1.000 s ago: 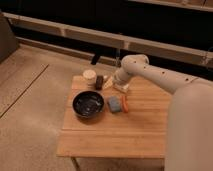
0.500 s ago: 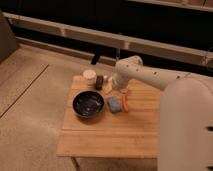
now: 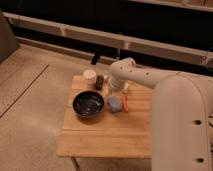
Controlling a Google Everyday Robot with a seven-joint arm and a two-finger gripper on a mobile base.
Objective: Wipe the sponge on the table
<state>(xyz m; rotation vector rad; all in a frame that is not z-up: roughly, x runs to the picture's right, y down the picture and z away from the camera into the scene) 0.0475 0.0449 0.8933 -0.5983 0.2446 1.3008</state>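
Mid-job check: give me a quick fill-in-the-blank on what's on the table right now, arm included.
1. The sponge lies right beside a thin ____ stick.
2. In the camera view, the dark bowl sits on the sponge's ____ side.
3. The pincer hangs over the table, just behind the sponge; the table's top is light ____.
Missing words: orange; left; wood.

The white arm (image 3: 146, 78) hides most of the gripper (image 3: 118, 93), just above the small blue-grey soft sponge (image 3: 114, 104); the legs of the light wooden table (image 3: 100, 137) are cropped below.
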